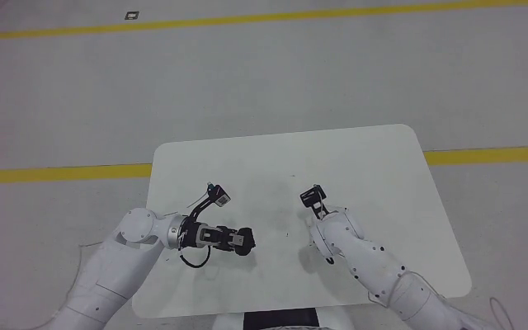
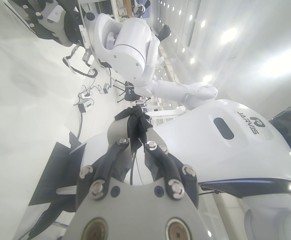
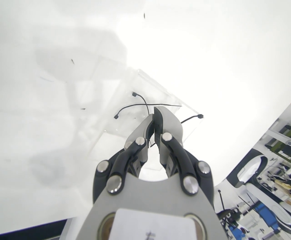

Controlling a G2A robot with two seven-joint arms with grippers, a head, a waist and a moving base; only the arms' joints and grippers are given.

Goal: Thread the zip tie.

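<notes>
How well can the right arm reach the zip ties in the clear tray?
Likely yes: the right gripper sits just above the clear tray, its zip ties uncovered. Its jaws are shut, though.

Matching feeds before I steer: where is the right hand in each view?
Top view: right hand over the middle of the table, ending its white forearm.
Left wrist view: beyond the left hand, at that forearm's end; its own tips are cut off by the frame.
Right wrist view: close up, shut, apparently on a zip tie, above a clear tray.
Landmark: the white forearm, in the top and left wrist views.
</notes>
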